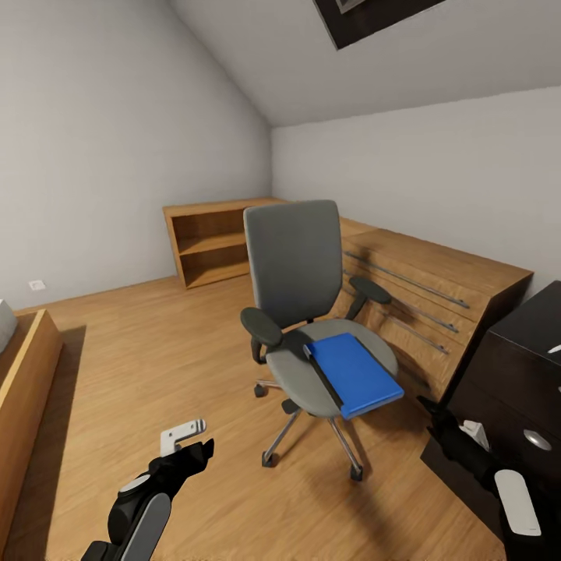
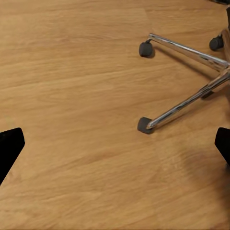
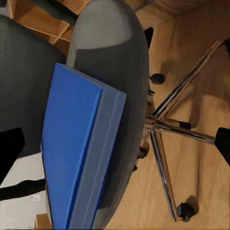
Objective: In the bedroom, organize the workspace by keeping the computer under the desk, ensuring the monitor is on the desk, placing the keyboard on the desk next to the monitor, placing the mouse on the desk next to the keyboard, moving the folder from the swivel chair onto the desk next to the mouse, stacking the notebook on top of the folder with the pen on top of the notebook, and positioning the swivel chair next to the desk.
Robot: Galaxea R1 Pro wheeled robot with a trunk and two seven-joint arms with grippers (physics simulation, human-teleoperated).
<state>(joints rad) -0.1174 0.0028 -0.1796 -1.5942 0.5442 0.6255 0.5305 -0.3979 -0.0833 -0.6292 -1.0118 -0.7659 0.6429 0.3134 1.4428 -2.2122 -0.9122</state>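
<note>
Left arm [image 1: 144,510]: reaching forward and low over the floor [image 1: 156,366], left gripper [image 1: 187,440] hanging short of the chair [image 1: 312,312]. In the left wrist view its fingertips [image 2: 10,148] are standing wide apart at the two edges of the frame, holding nothing, with bare planks and the chair's chrome legs [image 2: 184,103] and castors lying between them.

Right arm [image 1: 499,483]: extending forward beside the black drawer unit [image 1: 518,389], right gripper [image 1: 436,413] sitting near the front corner of the folder [image 1: 354,374]. In the right wrist view its dark fingertips [image 3: 9,153] are likewise showing at opposite edges, spread wide; contact with the folder [image 3: 72,153] is not apparent, though the angle is poor.

Folder: bright blue, lying flat on the grey seat, one corner overhanging the front edge. A thin dark strip is running along its left side; its identity cannot be told.

Chair: standing on light wood planks, back upright, black armrests to either side, five-star base showing below.

Behind the chair: a low oak dresser [image 1: 436,288] with long rail handles, running along the far wall to an open oak shelf unit [image 1: 210,241] in the corner.

Room: pale grey sloped walls, dark-framed skylight [image 1: 366,15] overhead, wooden furniture edge [image 1: 23,389] at near left.
</note>
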